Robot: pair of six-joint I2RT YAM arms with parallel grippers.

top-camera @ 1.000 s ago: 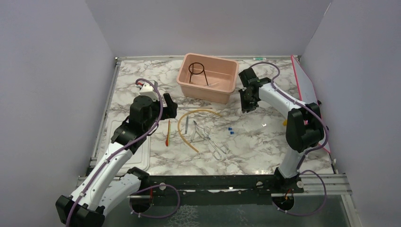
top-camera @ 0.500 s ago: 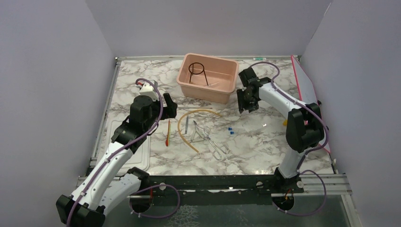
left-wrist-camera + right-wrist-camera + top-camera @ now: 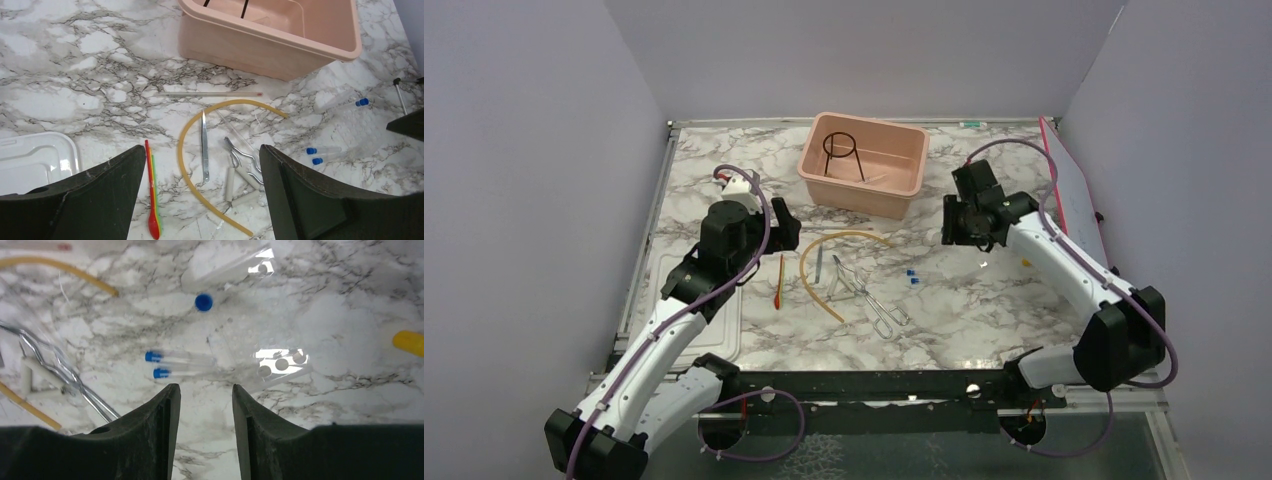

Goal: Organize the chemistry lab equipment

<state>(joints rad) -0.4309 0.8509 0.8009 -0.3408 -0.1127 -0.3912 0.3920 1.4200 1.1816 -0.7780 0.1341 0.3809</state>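
Observation:
The black wire ring stand (image 3: 839, 150) stands inside the pink tub (image 3: 864, 165). The curved tan tube (image 3: 816, 272), silver spatula (image 3: 820, 262), tongs (image 3: 869, 295), red-orange rod (image 3: 779, 282) and small blue-capped tubes (image 3: 911, 276) lie on the marble in front of the tub. My left gripper (image 3: 782, 225) is open and empty above the tube (image 3: 186, 165), spatula (image 3: 204, 147), tongs (image 3: 240, 165) and rod (image 3: 150, 195). My right gripper (image 3: 954, 225) is open and empty, above and just near of two blue-capped tubes (image 3: 175, 359).
A flat white lid (image 3: 686, 300) lies at the left front. A pink-edged board (image 3: 1074, 180) leans at the right wall. A clear holed rack (image 3: 280, 365), a loose blue cap (image 3: 203, 302) and a yellow piece (image 3: 409, 341) lie near my right gripper. A thin glass rod (image 3: 210, 93) lies before the tub.
My right arm has swung out to the right and its gripper has moved away from the tub's corner. My left arm has barely moved.

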